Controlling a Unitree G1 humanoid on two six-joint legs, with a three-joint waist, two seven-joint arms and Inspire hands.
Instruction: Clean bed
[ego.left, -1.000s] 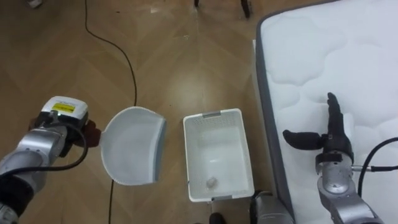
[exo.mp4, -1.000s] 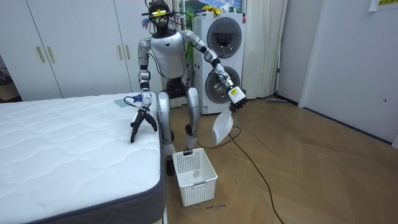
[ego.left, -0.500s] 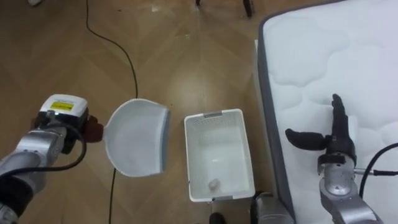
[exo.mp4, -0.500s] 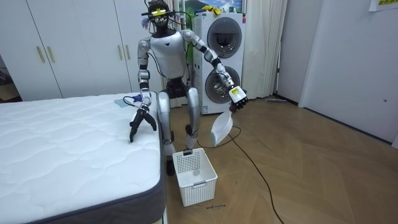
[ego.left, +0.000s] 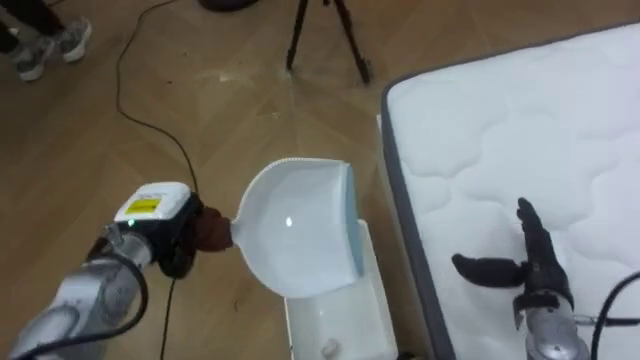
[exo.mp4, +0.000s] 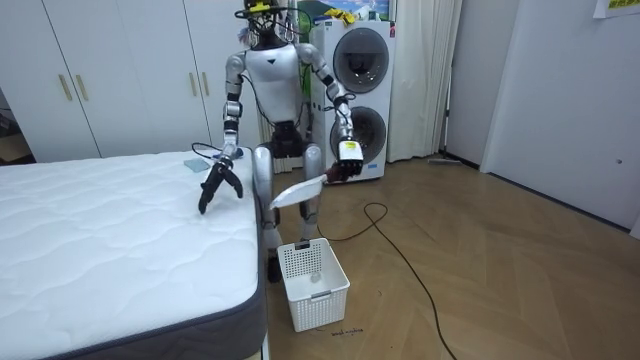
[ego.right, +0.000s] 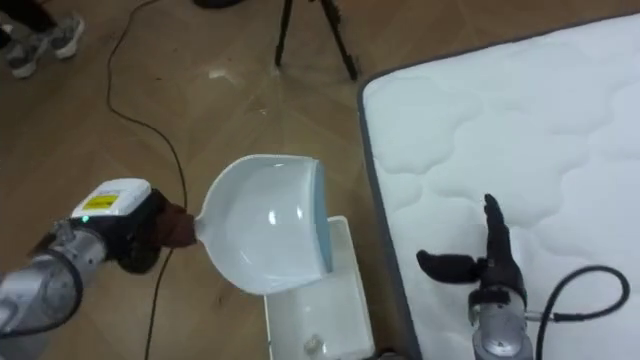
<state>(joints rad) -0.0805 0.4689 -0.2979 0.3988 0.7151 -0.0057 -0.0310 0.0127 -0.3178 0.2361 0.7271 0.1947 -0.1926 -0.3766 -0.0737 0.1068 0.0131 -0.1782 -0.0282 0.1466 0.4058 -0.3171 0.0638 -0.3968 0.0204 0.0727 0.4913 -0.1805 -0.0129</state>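
Left hand (ego.left: 165, 232) grips dustpan (ego.left: 295, 235), poised over basket (ego.left: 378, 300) beside bed (ego.left: 520, 120).

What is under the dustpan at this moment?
The white basket on the floor, a small pale scrap inside. The dustpan covers the basket's far end, so anything there is hidden.

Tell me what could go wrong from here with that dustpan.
1. The dustpan, gripped by the left robot hand, hangs over just part of the basket; anything tipped out may land on the floor.
2. Its open edge sits close to the mattress side; a swing that way might knock it.
The right robot hand is open above the mattress.
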